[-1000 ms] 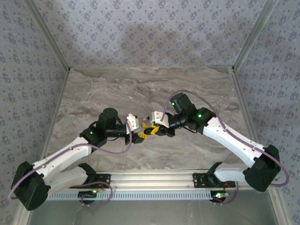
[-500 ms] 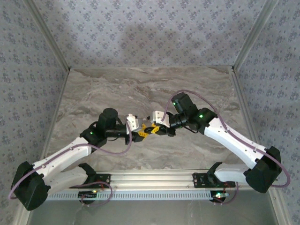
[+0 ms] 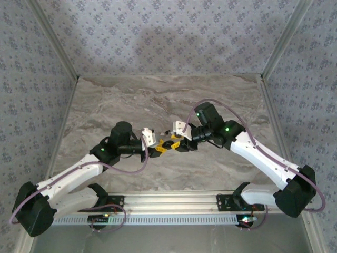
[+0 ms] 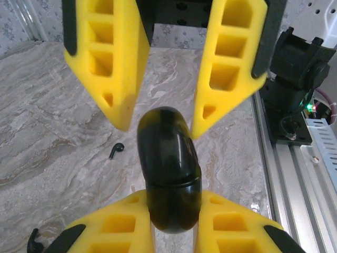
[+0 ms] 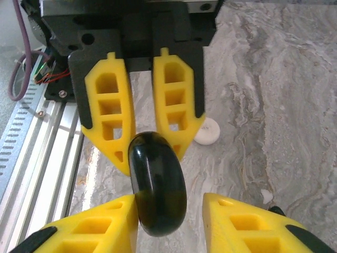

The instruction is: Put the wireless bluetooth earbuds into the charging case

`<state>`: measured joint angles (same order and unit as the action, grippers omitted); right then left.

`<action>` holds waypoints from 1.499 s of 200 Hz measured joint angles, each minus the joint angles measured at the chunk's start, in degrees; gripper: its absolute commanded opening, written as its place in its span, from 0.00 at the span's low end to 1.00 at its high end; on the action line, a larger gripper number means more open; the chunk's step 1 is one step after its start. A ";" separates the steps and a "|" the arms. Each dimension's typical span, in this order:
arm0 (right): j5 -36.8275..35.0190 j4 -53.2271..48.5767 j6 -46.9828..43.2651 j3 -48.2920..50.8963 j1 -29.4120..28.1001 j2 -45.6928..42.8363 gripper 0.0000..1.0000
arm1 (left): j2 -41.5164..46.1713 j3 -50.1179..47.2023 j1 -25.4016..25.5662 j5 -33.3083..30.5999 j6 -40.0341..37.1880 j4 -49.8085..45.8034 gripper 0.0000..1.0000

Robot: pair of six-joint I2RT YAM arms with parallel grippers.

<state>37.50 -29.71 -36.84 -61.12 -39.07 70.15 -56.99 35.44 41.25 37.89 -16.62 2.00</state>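
Note:
A glossy black round charging case (image 4: 168, 179) with a lid seam hangs above the marble table (image 3: 116, 100). It sits between my two grippers, which face each other at the table's middle. My left gripper (image 4: 172, 200) is shut on it, both yellow fingers pressed against its sides. My right gripper (image 5: 169, 203) is open: one finger (image 5: 105, 226) touches the case (image 5: 158, 184) and the other finger (image 5: 242, 221) stands clear of it. Two small black earbuds lie on the table below, one (image 4: 117, 150) with its stem showing, the other (image 4: 34, 240) at the frame's edge.
A small white round puck (image 5: 207, 132) lies on the table just beyond the grippers. The aluminium rail (image 3: 174, 203) runs along the near edge. Patterned walls (image 3: 158, 37) close in the back and sides.
My left gripper has closed onto the black case. My right gripper, shut on it before, has opened, and its wrist has drawn slightly back to the right.

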 measured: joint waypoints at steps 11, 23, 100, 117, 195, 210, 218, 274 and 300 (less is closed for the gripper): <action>0.13 0.90 0.48 0.02 1.05 -0.04 0.41 | -0.02 0.00 0.02 -0.02 -0.02 -0.46 0.19; 0.26 2.03 1.14 0.13 2.54 -0.04 0.41 | -0.02 0.00 0.04 0.20 -0.09 -0.52 0.18; 0.90 4.72 5.44 0.28 6.88 -0.04 0.43 | -0.02 0.00 0.02 0.22 -0.28 -0.52 0.18; 0.92 4.72 6.08 0.28 7.21 -0.04 0.44 | -0.02 0.00 0.02 0.20 -0.28 -0.52 0.17; 1.36 5.79 8.22 0.35 7.98 -0.02 0.46 | -0.02 0.00 0.02 0.17 -0.28 -0.48 0.16; 1.55 5.81 8.61 0.35 8.04 -0.02 0.46 | -0.02 -0.04 0.02 0.15 -0.26 -0.39 0.15; 1.60 5.81 8.83 0.35 8.09 -0.02 0.46 | -0.02 -0.11 0.02 0.15 -0.26 -0.24 0.15; 2.43 5.79 9.31 0.48 8.09 -0.33 0.48 | -0.02 -0.52 0.02 0.15 -0.24 0.83 0.15; 2.45 5.81 9.73 0.87 8.09 -1.07 0.48 | -0.02 -0.74 0.02 0.13 -0.24 1.05 0.15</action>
<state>39.94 -23.90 -27.11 -60.25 -30.98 69.08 -57.01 34.70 41.28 38.02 -16.86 3.05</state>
